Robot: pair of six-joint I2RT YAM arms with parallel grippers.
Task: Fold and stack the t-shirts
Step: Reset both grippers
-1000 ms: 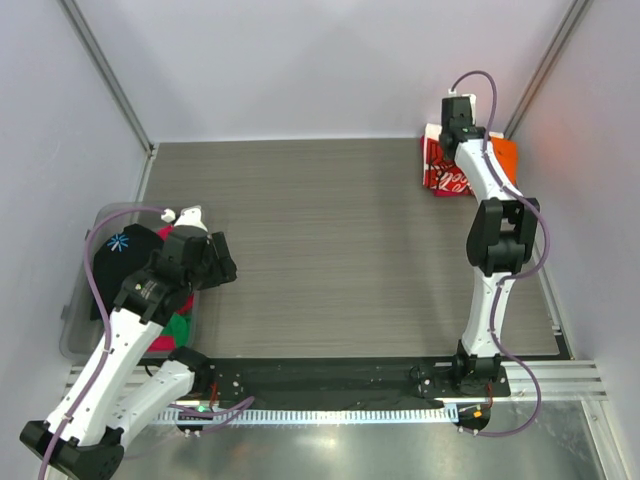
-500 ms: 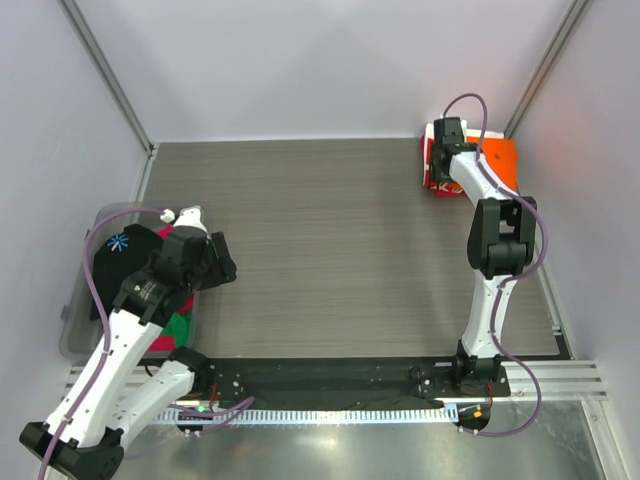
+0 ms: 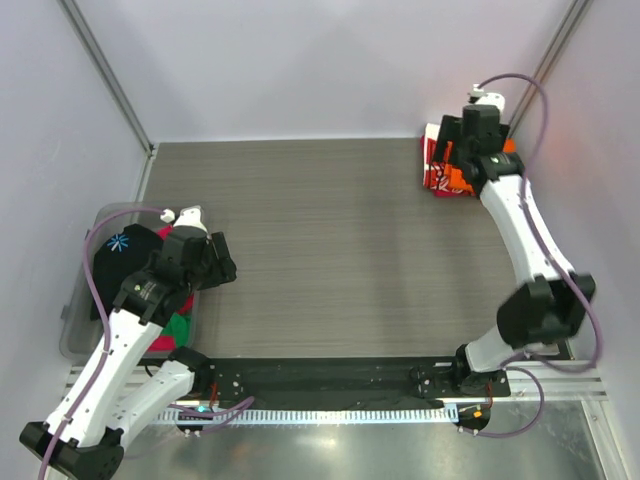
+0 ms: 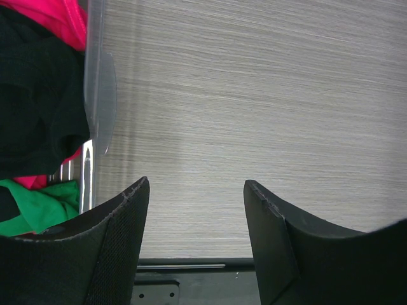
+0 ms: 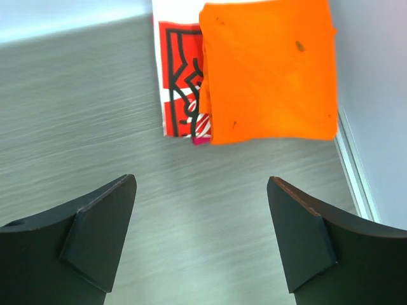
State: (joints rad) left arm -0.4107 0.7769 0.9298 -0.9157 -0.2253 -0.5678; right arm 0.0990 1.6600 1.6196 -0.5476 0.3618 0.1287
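1. At least three folded shirts make our pile in the far right corner of the desk [image 3: 320,230]. The orange t-shirt [image 5: 270,70] lies on top of the red-and-white t-shirt [image 5: 178,76], and a strip of the lower one peeks out on the left.
2. We see the right tool [image 5: 202,190] spread wide above the pile, with nothing between its fingers. We think the step now is letting go and backing off.
3. To do it well, we should keep the fingers wide and lift straight up and back. Then no finger can catch the soft cloth and pull the fold open.
4. We should go slowly near the wall, since the pile sits close beside it.
5. The left tool [image 4: 196,187] is wide too and holds nothing. It hangs over the desk just beside the bin [image 4: 95,76].
6. More shirts wait in the bin: a black t-shirt [image 4: 38,95], a pink t-shirt [image 4: 57,16] and a green t-shirt [image 4: 35,206]. We think one of these comes next.
7. A second ago the right tool was shut and low on the pile. Now it is open and raised, and its elbow has swung out toward the near right.
8. The left arm has not moved.
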